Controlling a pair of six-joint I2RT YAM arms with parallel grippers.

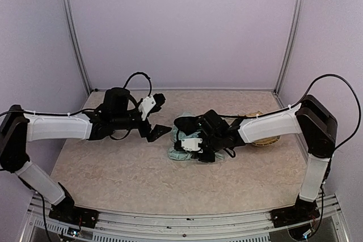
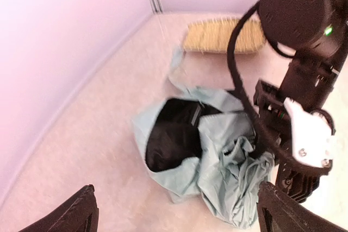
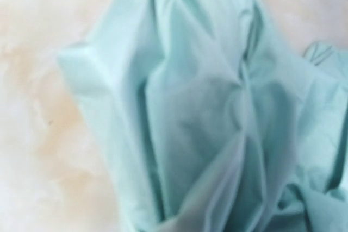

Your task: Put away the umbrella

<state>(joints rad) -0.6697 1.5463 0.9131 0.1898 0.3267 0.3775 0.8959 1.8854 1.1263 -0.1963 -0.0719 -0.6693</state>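
Mint fabric: umbrella (image 2: 223, 156) crumpled, folds loose.
Left gripper (image 1: 156, 118): spread wide, holding nothing.
Right gripper (image 1: 197, 150): buried in cloth, grasp unclear.
Risk: fabric slipping free.

umbrella (image 2: 217, 150): matt creased cloth | tray (image 2: 217, 36): woven straw | table (image 1: 113, 179): smooth, matt

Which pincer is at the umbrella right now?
The right pincer, down on the mint fabric of the umbrella; the left pincer hangs open, clear of it.

no text, label, brand or number is readable in any view.
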